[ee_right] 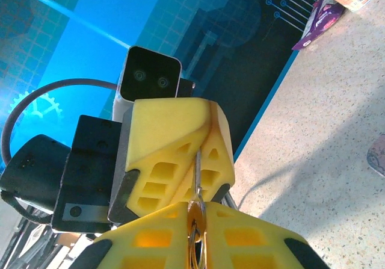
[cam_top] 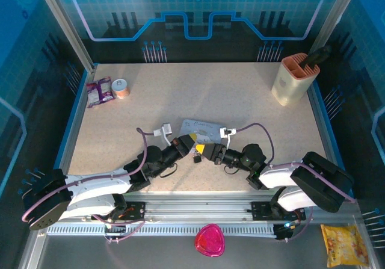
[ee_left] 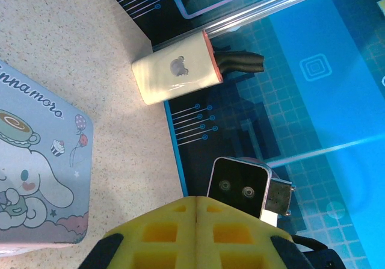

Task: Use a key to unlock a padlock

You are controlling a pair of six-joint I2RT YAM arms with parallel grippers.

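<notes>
Tip to tip at 6 o'clock of the tin (cam_top: pixel 204 127): left gripper (cam_top: pixel 190 141) clenched shut, right gripper (cam_top: pixel 204 150) pinching the key (ee_right: pixel 195 219). Padlock (cam_top: pixel 197 158) just at 6 o'clock of the tips. Bare table (cam_top: pixel 252 100) toward 9 and 3.

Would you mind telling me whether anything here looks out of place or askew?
Nothing spilled or damaged. Only a pink object and a yellow snack packet lie off the table, past its near edge.
</notes>
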